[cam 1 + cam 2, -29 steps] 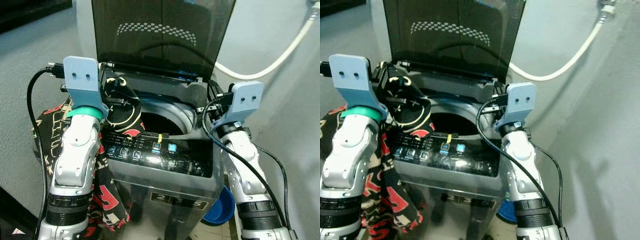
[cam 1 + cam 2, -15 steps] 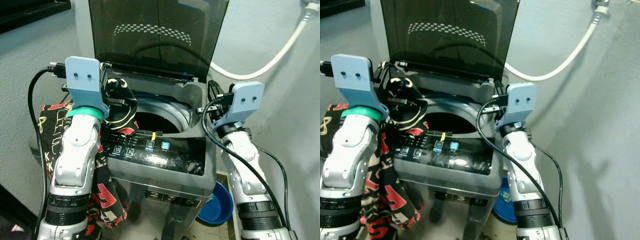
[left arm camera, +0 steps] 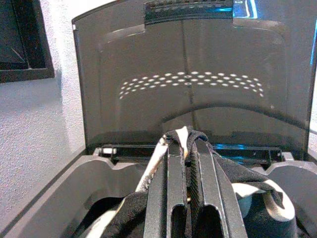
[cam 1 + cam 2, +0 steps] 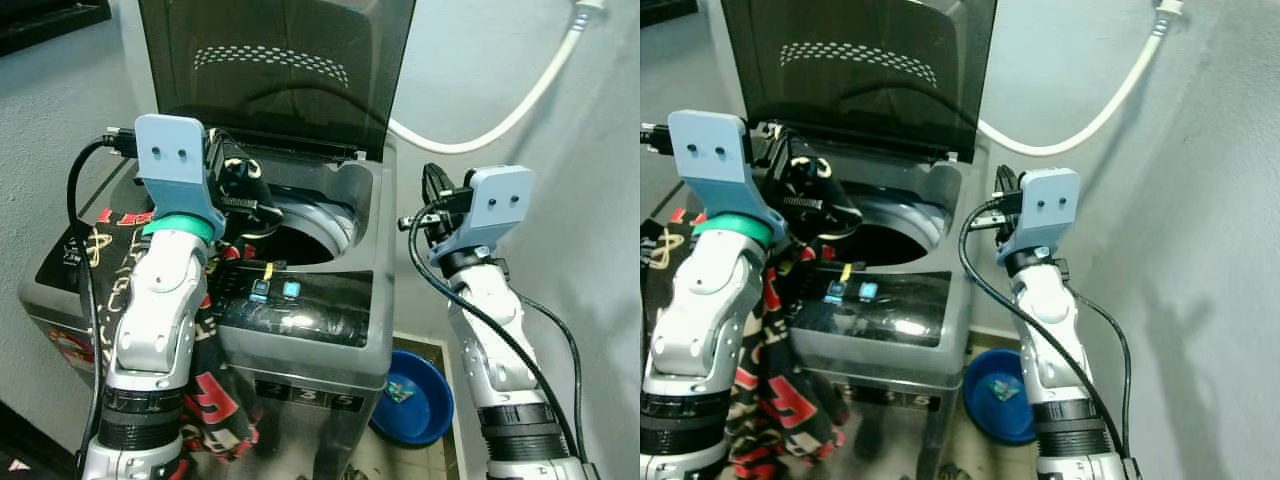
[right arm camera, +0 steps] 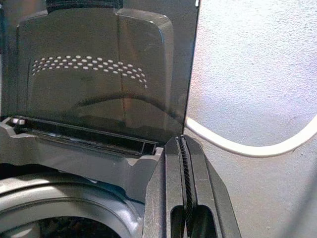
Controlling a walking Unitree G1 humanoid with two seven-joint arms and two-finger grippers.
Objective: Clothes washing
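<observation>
Clothing, a black garment (image 4: pixel 215 390) with red and cream print, is pinched at its upper end between the closed fingers of the left gripper (image 3: pixel 185 148), which holds that end above the left rear of the washing machine's (image 4: pixel 300 330) open drum (image 4: pixel 300 240). From there the cloth falls over the machine's front edge, passes behind the left forearm and hangs down the cabinet's front; more of it is spread on the left part of the machine's front top panel.

In the head view the left arm rises nearly straight up from its black elbow cuff, silver forearm vertical, green ring at the wrist, and the blue-grey wrist bracket tips forward toward the raised smoked lid (image 4: pixel 280 70). The left wrist view shows a cream-edged fold of cloth bunched between and over the black fingers.

On the other side, the right arm leans inward from its elbow, forearm slanting up to a blue-grey bracket held beside the machine's right rear corner. The right gripper (image 5: pixel 185 148) has its fingers pressed flat together with nothing between them, pointing past the lid's hinge edge at the wall and the white hose (image 4: pixel 480 130) that curves across it. Whether its tips touch the machine's rim is hard to judge.

A blue basin (image 4: pixel 415 400) sits on the floor by the machine's right front foot.
</observation>
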